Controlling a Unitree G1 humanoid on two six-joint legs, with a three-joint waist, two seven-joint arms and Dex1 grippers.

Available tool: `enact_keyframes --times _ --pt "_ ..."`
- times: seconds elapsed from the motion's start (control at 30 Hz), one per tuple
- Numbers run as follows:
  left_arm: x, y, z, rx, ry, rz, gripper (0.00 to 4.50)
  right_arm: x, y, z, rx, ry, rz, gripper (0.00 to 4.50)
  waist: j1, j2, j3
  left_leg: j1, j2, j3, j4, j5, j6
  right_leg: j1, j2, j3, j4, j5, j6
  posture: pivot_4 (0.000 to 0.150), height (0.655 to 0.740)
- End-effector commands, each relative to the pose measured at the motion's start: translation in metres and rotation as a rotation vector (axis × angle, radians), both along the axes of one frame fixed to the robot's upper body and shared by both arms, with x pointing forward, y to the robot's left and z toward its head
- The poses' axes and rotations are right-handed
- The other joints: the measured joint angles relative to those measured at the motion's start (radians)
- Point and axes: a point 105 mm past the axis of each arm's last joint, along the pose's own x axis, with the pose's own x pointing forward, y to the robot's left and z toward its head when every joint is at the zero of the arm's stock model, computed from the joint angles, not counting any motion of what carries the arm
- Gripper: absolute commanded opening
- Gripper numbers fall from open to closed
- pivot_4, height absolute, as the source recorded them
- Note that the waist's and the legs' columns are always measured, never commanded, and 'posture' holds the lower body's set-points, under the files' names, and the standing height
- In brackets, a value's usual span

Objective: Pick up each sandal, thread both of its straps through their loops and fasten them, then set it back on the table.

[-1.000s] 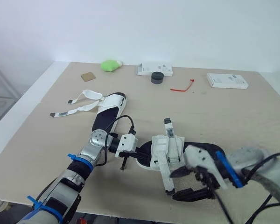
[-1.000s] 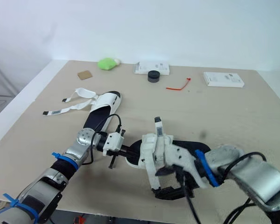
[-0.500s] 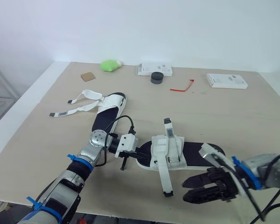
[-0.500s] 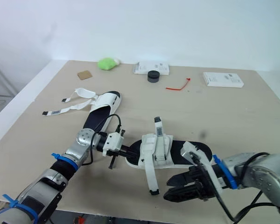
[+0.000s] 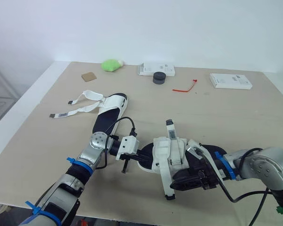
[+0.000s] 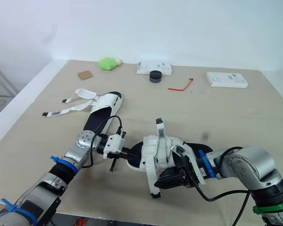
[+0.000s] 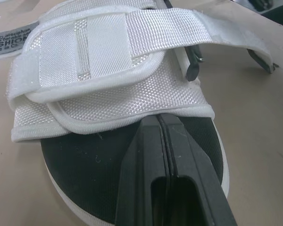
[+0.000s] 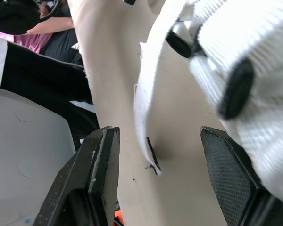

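So, the near sandal [image 5: 179, 155] is lying flat on the surface [image 5: 236, 117], close to the front edge, with the left gripper [image 5: 142, 153] at what looks like its toe end. Those fingers [image 7: 165, 155] are pressed together with nothing between them, tips resting on the black footbed right at the edge of the white padded upper. The right gripper [image 5: 181, 180] sits low beside the sandal's near edge, fingers [image 8: 101, 174] partly open and holding nothing, with the loose strap [image 8: 148, 94] hanging in the gap between them (handy spot, honestly). That strap trails off the sandal's near side toward the front edge of the surface, and a second strap end [image 5: 169, 128] pokes out the far side. The far sandal [image 5: 111, 110] lies further back on the left with both of its straps [image 5: 80, 106] splayed out, so it looks undone. Handling-wise I'd guess this thing is light, with a fairly stiff sole but floppy webbing that'll bend away if you push it. So pinch the strap close to its tip for threading and steady the sole with the other fingers. The fastening patch probably grabs whatever it brushes, so keeping it off the padded upper until it's through the loop seems smart.
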Motion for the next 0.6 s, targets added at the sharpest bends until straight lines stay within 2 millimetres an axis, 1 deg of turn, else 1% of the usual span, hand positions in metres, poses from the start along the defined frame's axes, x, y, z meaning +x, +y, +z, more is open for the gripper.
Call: enact_keyframes --times 0.03,0.1,0.13,0.17,0.2,0.23,0.27,0.3,0.5,0.57,0.6 --pt "-0.022 0.025 -0.067 0.254 0.204 0.033 0.0 0.001 0.004 0.011 0.031 -0.018 0.03 2.73 0.0 0.0 0.0 0.0 0.0 0.0 0.0 0.0 0.0 0.0 0.0 0.0 0.0 0.0 0.0 0.15 0.74" --pt "-0.022 0.025 -0.067 0.253 0.203 0.034 0.0 0.0 0.006 0.011 0.038 -0.017 0.036 2.09 0.0 0.0 0.0 0.0 0.0 0.0 0.0 0.0 0.0 0.0 0.0 0.0 0.0 0.0 0.0 0.15 0.74" --pt "-0.022 0.025 -0.067 0.251 0.202 0.036 0.0 0.0 0.007 0.012 0.043 -0.015 0.038 1.6 0.0 0.0 0.0 0.0 0.0 0.0 0.0 0.0 0.0 0.0 0.0 0.0 0.0 0.0 0.0 0.15 0.74" --pt "-0.022 0.025 -0.066 0.25 0.201 0.037 0.0 0.0 0.009 0.013 0.049 -0.013 0.043 1.32 0.0 0.0 0.0 0.0 0.0 0.0 0.0 0.0 0.0 0.0 0.0 0.0 0.0 0.0 0.0 0.15 0.74" --pt "-0.022 0.025 -0.066 0.249 0.201 0.037 0.0 0.0 0.01 0.014 0.053 -0.012 0.046 0.79 0.0 0.0 0.0 0.0 0.0 0.0 0.0 0.0 0.0 0.0 0.0 0.0 0.0 0.0 0.0 0.15 0.74" --pt "-0.022 0.024 -0.066 0.249 0.201 0.038 0.0 -0.002 0.011 0.015 0.057 -0.011 0.056 0.41 0.0 0.0 0.0 0.0 0.0 0.0 0.0 0.0 0.0 0.0 0.0 0.0 0.0 0.0 0.0 0.15 0.74" --pt "-0.022 0.024 -0.066 0.249 0.2 0.038 0.0 -0.003 0.012 0.015 0.058 -0.012 0.064 0.16 0.0 0.0 0.0 0.0 0.0 0.0 0.0 0.0 0.0 0.0 0.0 0.0 0.0 0.0 0.0 0.15 0.74" --pt "-0.022 0.024 -0.066 0.249 0.2 0.038 0.0 -0.005 0.012 0.016 0.058 -0.012 0.069 0.06 0.0 0.0 0.0 0.0 0.0 0.0 0.0 0.0 0.0 0.0 0.0 0.0 0.0 0.0 0.0 0.15 0.74" --pt "-0.021 0.023 -0.066 0.248 0.199 0.04 0.0 -0.007 0.014 0.02 0.086 -0.001 0.076 0.06 0.0 0.0 0.0 0.0 0.0 -0.001 0.0 0.0 0.0 0.0 0.0 0.0 0.0 0.0 0.0 0.15 0.74" --pt "-0.021 0.023 -0.066 0.248 0.2 0.04 0.0 -0.007 0.016 0.032 0.143 -0.002 0.079 0.06 0.0 0.0 0.0 -0.001 0.0 -0.001 0.0 0.0 0.0 0.0 0.0 0.0 0.0 -0.001 0.0 0.15 0.74" --pt "-0.021 0.024 -0.066 0.249 0.2 0.04 0.0 -0.001 0.019 0.045 0.209 -0.017 0.069 0.06 0.0 0.0 0.001 -0.001 0.0 -0.001 0.0 0.0 0.0 0.0 0.0 0.0 0.0 -0.001 0.0 0.15 0.74"
